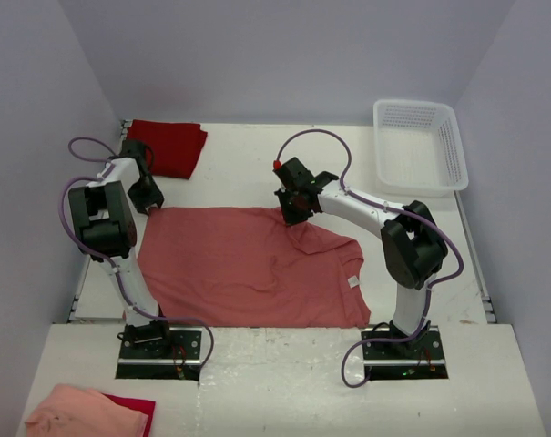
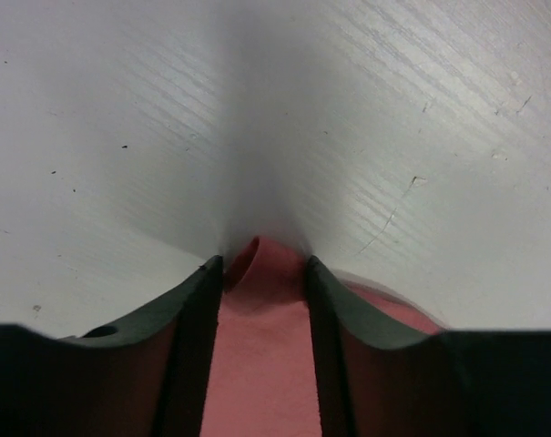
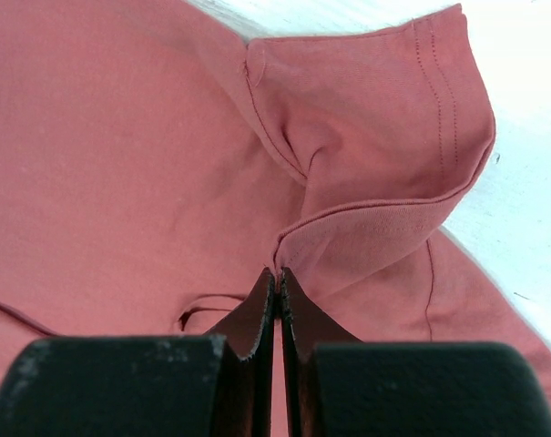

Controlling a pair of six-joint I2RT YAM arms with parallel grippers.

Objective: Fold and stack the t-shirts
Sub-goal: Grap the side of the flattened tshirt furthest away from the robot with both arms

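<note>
Here, the crimson t-shirt [image 1: 168,146] lies folded at the far left corner of the table [image 1: 248,155], and just beside it the left gripper [image 1: 150,202] sits on the far left corner of the salmon t-shirt [image 1: 248,264], jaws a little apart with cloth between them; I cannot tell if they clamp it. The salmon t-shirt lies spread in the middle, and at its far edge the right gripper [image 1: 293,209] has its jaws pressed together on a raised fold of it.
</note>
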